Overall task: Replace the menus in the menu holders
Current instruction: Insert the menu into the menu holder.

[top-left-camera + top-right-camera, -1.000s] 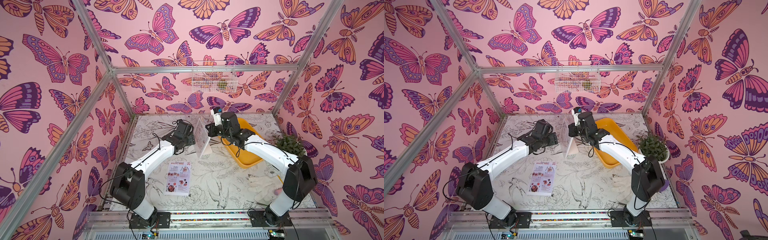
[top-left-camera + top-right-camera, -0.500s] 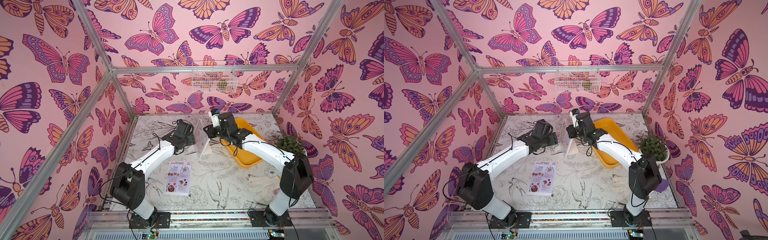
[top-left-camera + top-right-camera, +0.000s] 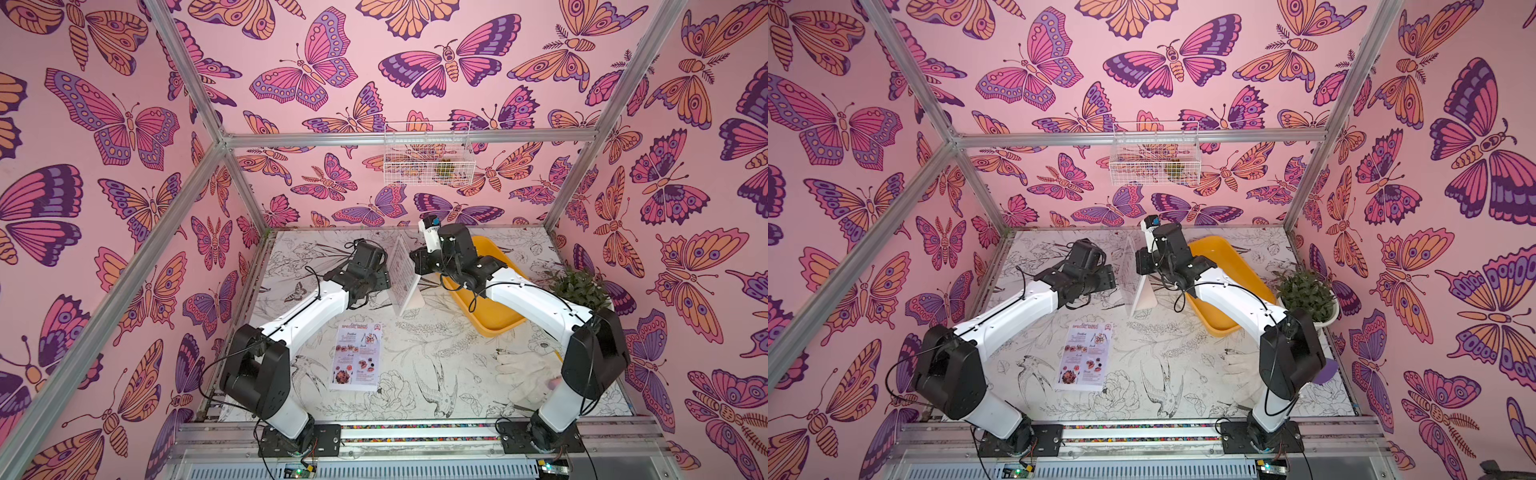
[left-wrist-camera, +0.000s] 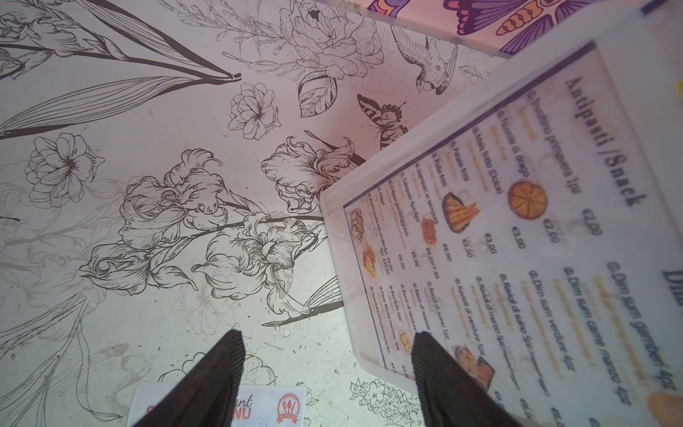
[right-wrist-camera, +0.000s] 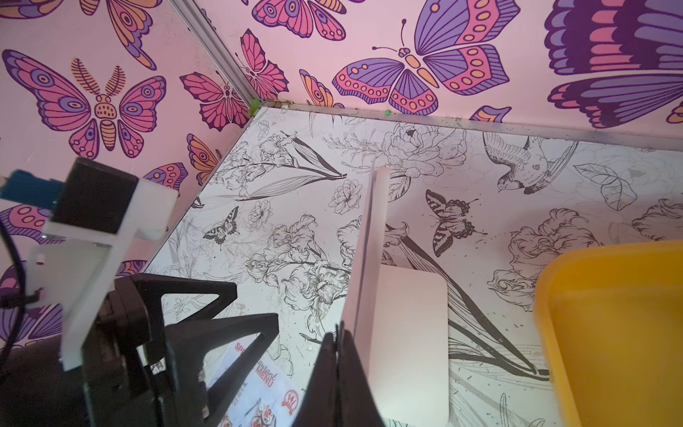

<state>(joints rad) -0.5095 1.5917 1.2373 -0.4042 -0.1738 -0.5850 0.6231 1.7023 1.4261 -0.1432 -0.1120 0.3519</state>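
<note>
Floral counter (image 3: pixel 436 365): holder (image 3: pixel 404 276) upright, menu (image 4: pixel 517 240) inside; right end effector (image 5: pixel 338 332) pressed together at its edge, likely to draw the sheet out; left end effector (image 4: pixel 327 334) spread beside, to steady.

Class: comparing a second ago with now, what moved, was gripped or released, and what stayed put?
Hardly anything. The right arm swayed slightly toward the menu holder and back; its right claw is shut beside the holder's edge. Nothing visibly gripped or released. The open left claw, the dim sum menu in the holder, the special menu on the table and the yellow tray stayed put.
</note>
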